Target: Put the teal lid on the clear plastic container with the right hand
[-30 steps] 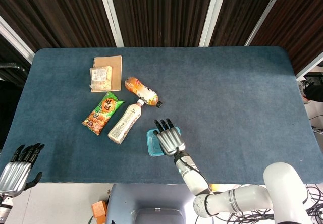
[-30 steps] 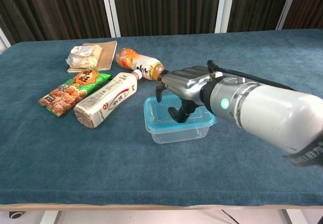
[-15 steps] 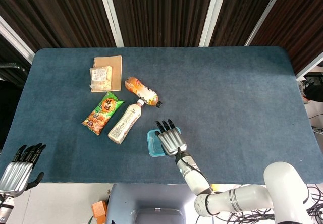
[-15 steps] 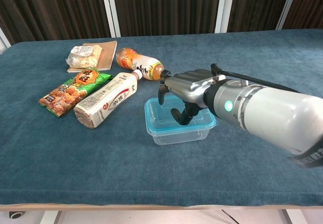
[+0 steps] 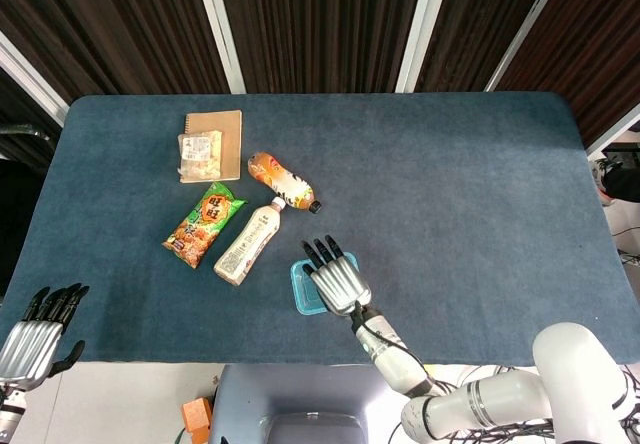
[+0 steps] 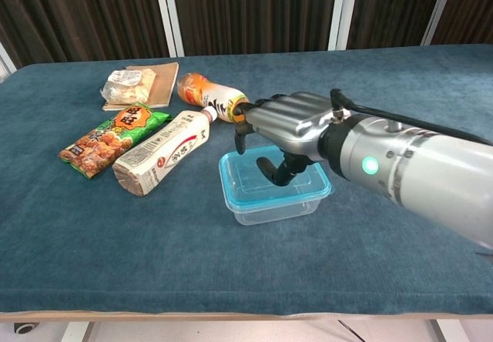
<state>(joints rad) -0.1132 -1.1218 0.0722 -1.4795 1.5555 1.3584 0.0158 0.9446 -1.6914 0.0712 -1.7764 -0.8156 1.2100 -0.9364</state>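
Now that my right hand (image 6: 289,126) has lifted a little off the teal lid (image 6: 266,182), I read the lid as lying on the clear plastic container (image 6: 273,203), which stands near the front edge of the table (image 5: 450,184), just right of the white milk-tea bottle (image 6: 163,151). Half a second ago the thumb reached lower toward the lid; it now hangs clear above it, fingers loosely curled and apart, holding nothing. In the chest view the lid looks level with the rim all round, though I cannot tell whether it has snapped fully home at the far corners under my hand. My left hand (image 5: 40,329) waits at the near left corner, fingers together and empty, unchanged. To my mind the placing is all but done; a gentle press would confirm the seal before I pull away.
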